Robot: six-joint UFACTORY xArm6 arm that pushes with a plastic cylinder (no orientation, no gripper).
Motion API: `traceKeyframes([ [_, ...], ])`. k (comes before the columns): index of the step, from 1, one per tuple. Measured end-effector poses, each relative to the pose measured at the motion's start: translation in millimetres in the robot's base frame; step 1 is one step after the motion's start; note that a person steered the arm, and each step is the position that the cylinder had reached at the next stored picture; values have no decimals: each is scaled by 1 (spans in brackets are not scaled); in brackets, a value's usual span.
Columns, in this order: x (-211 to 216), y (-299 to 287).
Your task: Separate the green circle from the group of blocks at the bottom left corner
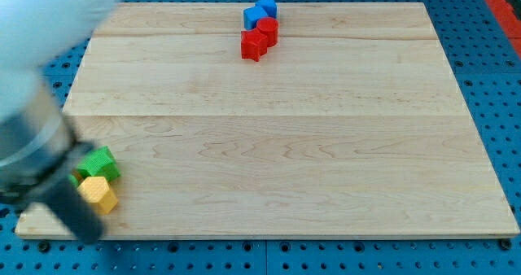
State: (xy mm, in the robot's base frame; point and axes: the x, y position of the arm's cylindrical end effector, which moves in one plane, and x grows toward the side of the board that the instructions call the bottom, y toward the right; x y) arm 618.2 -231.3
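At the board's bottom left, a green block sits just above a yellow block, and the two touch. A sliver of another green piece shows at their left, mostly hidden by my arm, so its shape cannot be made out. My blurred dark rod crosses the left edge of the view. My tip appears to end just below and left of the yellow block, near the board's bottom edge.
Two blue blocks and two red blocks cluster at the board's top centre. The wooden board lies on a blue pegboard. The arm's large white blurred body fills the view's top left.
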Motion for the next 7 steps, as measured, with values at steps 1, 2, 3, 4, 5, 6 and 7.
traceKeyframes([
  [1,-1,-72],
  [2,-26,-58],
  [3,-44,-23],
  [4,-50,7],
  [5,-59,27],
  [6,-77,73],
  [7,-94,133],
])
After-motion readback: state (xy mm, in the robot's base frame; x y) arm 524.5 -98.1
